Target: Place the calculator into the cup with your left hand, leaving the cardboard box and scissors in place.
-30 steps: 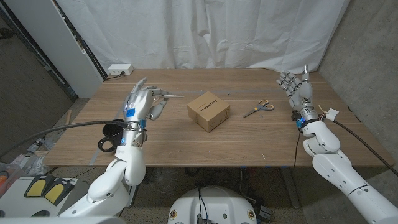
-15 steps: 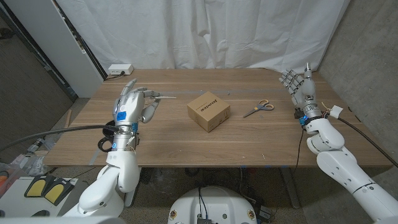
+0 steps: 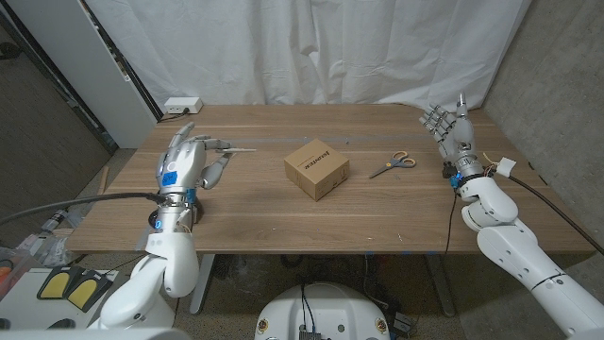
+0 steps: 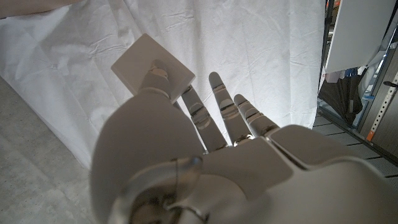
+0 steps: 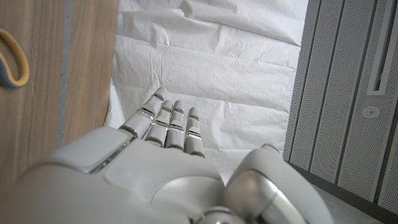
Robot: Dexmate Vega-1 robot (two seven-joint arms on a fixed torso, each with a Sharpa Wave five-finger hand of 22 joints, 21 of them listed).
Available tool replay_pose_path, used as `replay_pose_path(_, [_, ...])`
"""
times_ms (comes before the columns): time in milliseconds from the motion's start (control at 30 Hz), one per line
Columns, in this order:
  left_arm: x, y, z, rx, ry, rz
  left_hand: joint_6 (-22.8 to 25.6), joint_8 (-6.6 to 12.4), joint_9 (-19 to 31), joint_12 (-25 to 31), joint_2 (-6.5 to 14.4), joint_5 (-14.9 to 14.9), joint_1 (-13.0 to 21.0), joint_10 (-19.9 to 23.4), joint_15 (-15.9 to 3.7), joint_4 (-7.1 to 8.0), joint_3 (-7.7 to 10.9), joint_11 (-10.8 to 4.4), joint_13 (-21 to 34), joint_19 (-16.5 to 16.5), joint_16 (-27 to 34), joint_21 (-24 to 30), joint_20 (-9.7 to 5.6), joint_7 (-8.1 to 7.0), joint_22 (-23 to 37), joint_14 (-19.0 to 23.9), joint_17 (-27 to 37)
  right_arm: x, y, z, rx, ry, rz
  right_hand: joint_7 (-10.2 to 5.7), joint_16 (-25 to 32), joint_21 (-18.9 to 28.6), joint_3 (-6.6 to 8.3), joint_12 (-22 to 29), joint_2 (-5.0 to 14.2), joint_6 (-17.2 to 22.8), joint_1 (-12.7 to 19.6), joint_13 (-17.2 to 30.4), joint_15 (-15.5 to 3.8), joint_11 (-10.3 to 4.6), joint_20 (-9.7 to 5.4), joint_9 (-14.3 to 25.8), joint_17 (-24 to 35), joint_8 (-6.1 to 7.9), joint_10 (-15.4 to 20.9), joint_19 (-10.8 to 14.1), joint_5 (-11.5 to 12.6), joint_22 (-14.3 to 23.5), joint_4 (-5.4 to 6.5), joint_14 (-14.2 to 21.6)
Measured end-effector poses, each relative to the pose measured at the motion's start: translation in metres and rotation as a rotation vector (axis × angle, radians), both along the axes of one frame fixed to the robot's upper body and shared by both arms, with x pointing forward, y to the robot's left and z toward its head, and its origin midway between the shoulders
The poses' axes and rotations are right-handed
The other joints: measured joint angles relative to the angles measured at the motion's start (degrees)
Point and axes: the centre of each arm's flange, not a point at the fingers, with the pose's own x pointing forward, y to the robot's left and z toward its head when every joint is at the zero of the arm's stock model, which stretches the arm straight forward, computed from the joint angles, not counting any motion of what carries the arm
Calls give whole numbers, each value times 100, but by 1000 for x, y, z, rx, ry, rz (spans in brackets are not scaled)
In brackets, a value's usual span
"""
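Currently we are pinching the flat calculator [image 3: 229, 147] in our left hand [image 3: 185, 161] above the near-left cup [image 3: 176, 213], ready to lower it; our right hand [image 3: 451, 129] is idling, fingers apart, holding nothing, far right.

Your left hand [image 3: 189, 159] is up over the table's [image 3: 264, 212] left side, gripping the flat calculator [image 3: 229, 148], which sticks out toward the cardboard box [image 3: 316, 168]; box sits mid-table, scissors [image 3: 394, 164] to its right, well apart; the dark cup [image 3: 159, 220] is mostly hidden behind your left forearm at the near edge; your right hand [image 3: 452, 129] is raised at the table's right edge, fingers up, holding nothing.
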Motion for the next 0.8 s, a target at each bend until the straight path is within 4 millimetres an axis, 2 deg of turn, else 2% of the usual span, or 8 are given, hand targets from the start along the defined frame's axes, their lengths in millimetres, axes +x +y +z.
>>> replay_pose_path(67, [0, -2, 0, -2, 4, -20, 0, 0, 0, 0, -8, 0, 8, 0, 0, 0, 0, 0, 0, 0, 0, 0, 0, 0, 0, 0, 0, -1, 2, 1, 0, -3, 4, 0, 0, 0, 0, 0, 0, 0, 0, 0, 0, 0, 0, 0, 0, 0, 0, 0, 0, 0, 0, 0])
replay_pose_path(133, [-3, 9, 3, -6, -4, -8, 0, 0, 0, 0, -20, 0, 20, 0, -6, 0, 0, 0, 0, 0, 0, 0, 0, 0, 0, 6, 9, -2, 3, 2, -2, -5, -5, 0, 0, 0, 0, 0, 0, 0, 0, 0, 0, 0, 0, 0, 0, 0, 0, 0, 0, 0, 0, 0])
replay_pose_path(467, [-3, 0, 3, 9, 1, -70, 0, -6, 1, -1, -19, -7, 19, 0, -18, 0, 0, 0, -1, 0, 0, 0, 0, 0, 1, 19, 14, -8, 10, 2, -1, -13, 13, 0, 0, 0, 0, 1, 0, 0, 0, 0, 0, 0, 0, 0, 0, 0, 0, 0, 0, 0, 0, 0])
replay_pose_path(500, [-9, 27, 0, -4, 4, 1, 0, -6, 1, -1, -19, -7, 19, 0, -18, 0, 0, 0, -1, 0, 0, 0, 0, 0, 1, 19, 14, -8, 9, 2, 6, -7, -12, 0, 0, 0, 0, 1, 0, 0, 0, 0, 0, 0, 0, 0, 0, 0, 0, 0, 0, 0, 0, 0])
replay_pose_path(767, [-13, 27, 1, 19, -11, 3, 1, -27, 2, -3, -18, -17, 18, 0, -18, 0, 0, 0, -1, 0, 0, 0, 0, 0, 1, 19, 13, -10, 12, 6, 9, -16, -10, 0, 0, 0, 0, 1, 0, 0, 0, 0, 0, 0, 0, 0, 0, 0, 0, 0, 0, 0, 0, 0])
replay_pose_path(800, [-17, 38, -2, -6, -7, 34, 1, -28, 2, -3, -17, -17, 17, 0, -18, 4, 4, 0, -1, 0, 0, 0, 0, 0, 1, 18, 13, -8, 12, 5, 6, -1, -22, 0, 0, 0, 0, 1, 0, 0, 0, 0, 0, 1, 0, 0, 0, 0, 1, 0, 0, 0, 0, 0])
